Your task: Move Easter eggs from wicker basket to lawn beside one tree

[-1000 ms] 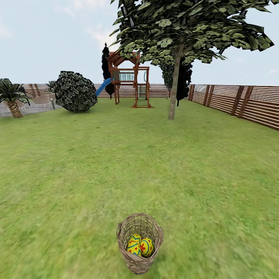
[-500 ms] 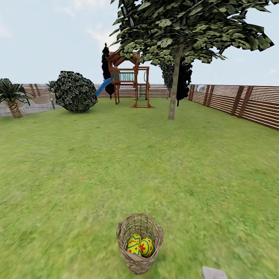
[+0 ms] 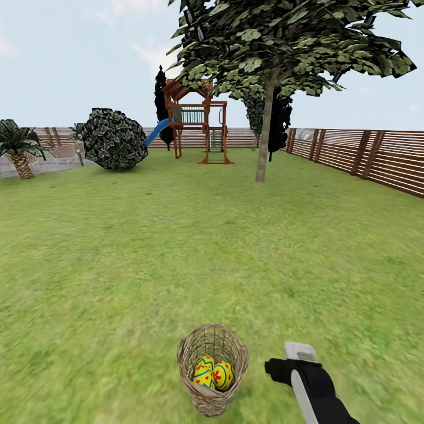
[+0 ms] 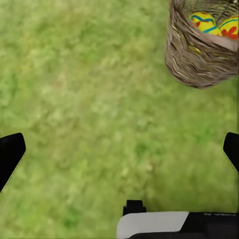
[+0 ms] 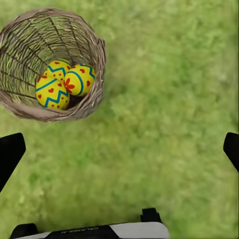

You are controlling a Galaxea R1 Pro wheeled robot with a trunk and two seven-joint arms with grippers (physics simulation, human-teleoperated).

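The lawn (image 3: pixel 176 247) runs back to a fence (image 3: pixel 377 154), a playset (image 3: pixel 197 121), a round bush (image 3: pixel 113 139), a palm (image 3: pixel 20 147) and the tree (image 3: pixel 263 135), with bare grass between that tree and the basket (image 3: pixel 212 368) at the lawn's near edge. The right gripper (image 5: pixel 119 149) hangs just right of the basket, fingers spread wide over grass, and its wrist view looks into the basket at three eggs (image 5: pixel 63 83). The left gripper (image 4: pixel 119 149) is likewise spread, the basket beside it.

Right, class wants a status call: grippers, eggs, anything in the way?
Right gripper open, empty, beside wicker basket. Left gripper open over lawn. Easter eggs in basket. Nothing blocking.
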